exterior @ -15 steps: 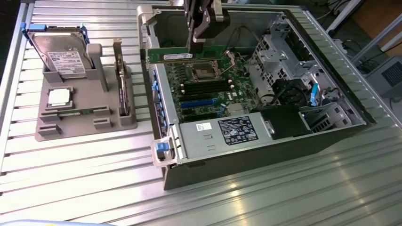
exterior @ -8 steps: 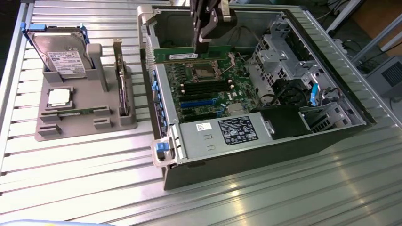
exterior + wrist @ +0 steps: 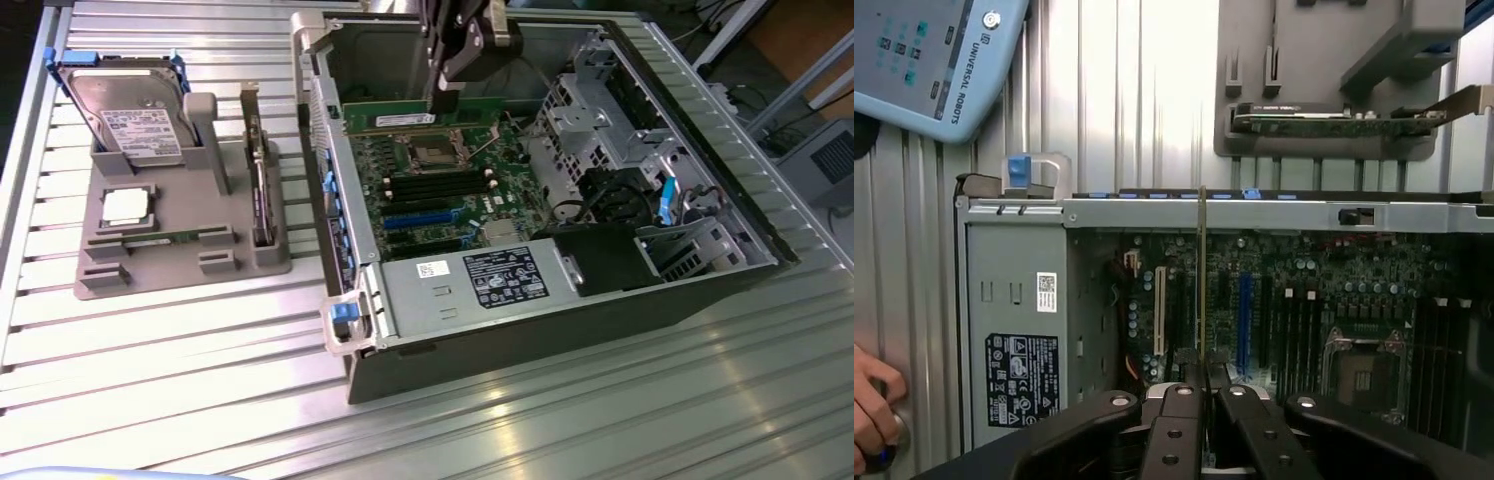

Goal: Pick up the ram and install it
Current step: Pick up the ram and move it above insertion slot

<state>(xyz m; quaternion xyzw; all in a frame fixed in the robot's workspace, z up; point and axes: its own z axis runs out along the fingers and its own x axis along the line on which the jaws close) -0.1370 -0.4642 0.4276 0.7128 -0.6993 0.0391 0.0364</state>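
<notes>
The ram (image 3: 400,117) is a long green stick with a pale label. It hangs level over the back of the motherboard (image 3: 461,200) inside the open computer case (image 3: 561,300). My gripper (image 3: 447,100) comes down from above and is shut on the ram's upper edge near its middle. In the wrist view the ram (image 3: 1201,280) shows edge-on as a thin line running out from between my fingertips (image 3: 1179,395). It lies apart from the black memory slots (image 3: 1299,330) beside the processor socket (image 3: 1359,370). Those slots (image 3: 434,187) lie below and in front of the held stick.
A grey holder (image 3: 167,255) at the exterior view's left carries a hard drive (image 3: 127,110), a square silver processor (image 3: 127,205) and a dark card (image 3: 256,185). A power supply (image 3: 467,280) fills the case's near end. A teach pendant (image 3: 924,50) and a person's hand (image 3: 869,410) lie outside the case.
</notes>
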